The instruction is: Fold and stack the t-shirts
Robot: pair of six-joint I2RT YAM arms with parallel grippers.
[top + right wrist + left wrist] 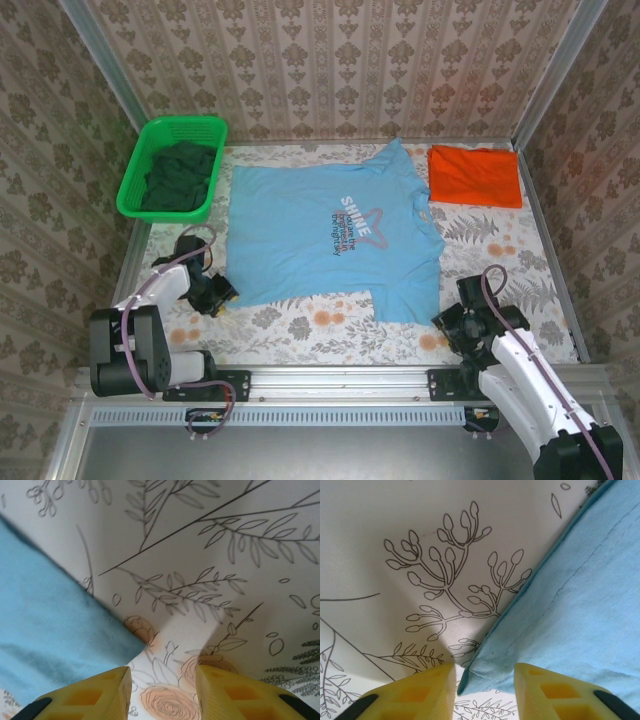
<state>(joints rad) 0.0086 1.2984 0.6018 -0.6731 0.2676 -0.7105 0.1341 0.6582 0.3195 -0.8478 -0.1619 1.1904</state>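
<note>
- The left gripper [484,672] has its jaws apart. In the left wrist view the two yellow fingers [422,692] stand on either side of a corner of the blue shirt [580,595]; that corner reaches into the gap and nothing is clamped.
- In the top view the left gripper [214,293] sits low over the table, right at the near left corner of the blue shirt's hem.
- The right gripper [162,675] is also spread, with nothing between its yellow fingers [235,692]. It hangs over the flowered tablecloth [225,545], with an edge of blue cloth just to its left.
- From above, the right gripper [455,322] is just beside the near sleeve of the blue shirt, on its right side.
- The blue shirt [320,235] lies spread flat in the middle of the table, chest print up. Its hem is to the left, its neck to the right, and one sleeve points toward the far wall.
- The orange shirt [475,176] lies as a flat rectangle at the far right corner, near the blue shirt's far sleeve but apart from it.
- A green basket [137,165] stands at the far left corner with dark cloth [182,180] bundled inside, just beside the hem of the blue shirt.
</note>
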